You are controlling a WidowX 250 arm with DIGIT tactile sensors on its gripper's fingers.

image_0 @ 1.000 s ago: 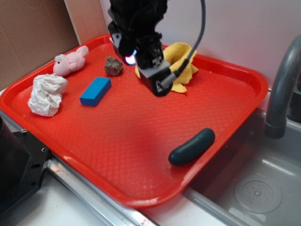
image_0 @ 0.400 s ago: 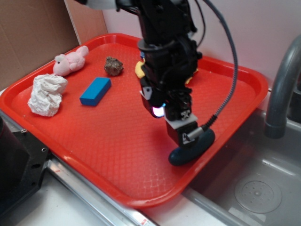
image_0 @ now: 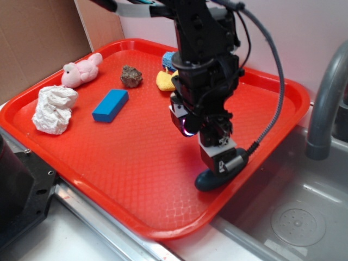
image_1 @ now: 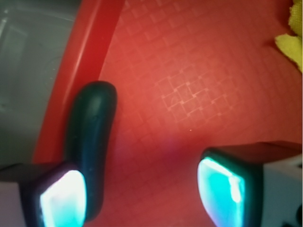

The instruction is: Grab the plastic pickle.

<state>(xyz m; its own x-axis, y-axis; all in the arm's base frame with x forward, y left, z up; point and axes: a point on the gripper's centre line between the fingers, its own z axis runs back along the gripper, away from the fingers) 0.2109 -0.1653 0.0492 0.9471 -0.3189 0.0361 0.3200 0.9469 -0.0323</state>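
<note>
1. Red and diamond-textured, the tray (image_0: 136, 157) fills most of my exterior view, resting beside a grey sink basin (image_0: 296, 217) with a faucet (image_0: 326, 103) at the 3 o'clock edge.
2. I see the plastic pickle (image_0: 209, 179) lying flat on the tray near its 4 o'clock rim, just inside the raised lip; on the wrist camera it sits alongside that lip.
3. I read its long axis as running from about 8 o'clock to 2 o'clock in the exterior view, with a slight curve; the lower rounded end shows, the middle is partly hidden behind the hand (image_0: 220, 163).
4. My hand is spread: on the wrist camera the two lit fingertips (image_1: 222, 187) stand well apart, one directly over or against the pickle's near end, the other over bare tray toward 3 o'clock.
5. My judgement on progress: the approach is done and the hand is down at the pickle, but nothing is pinched yet. The pickle looks off-centre under one finger, so I would shift toward the rim before closing, then lift.
6. Further out, untouched: a blue block (image_0: 110, 105) at 10 o'clock, a brown rock (image_0: 131, 76), a pink plush (image_0: 81, 70), crumpled white paper (image_0: 54, 109) and a yellow cloth (image_0: 166, 80) partly behind the arm.
</note>
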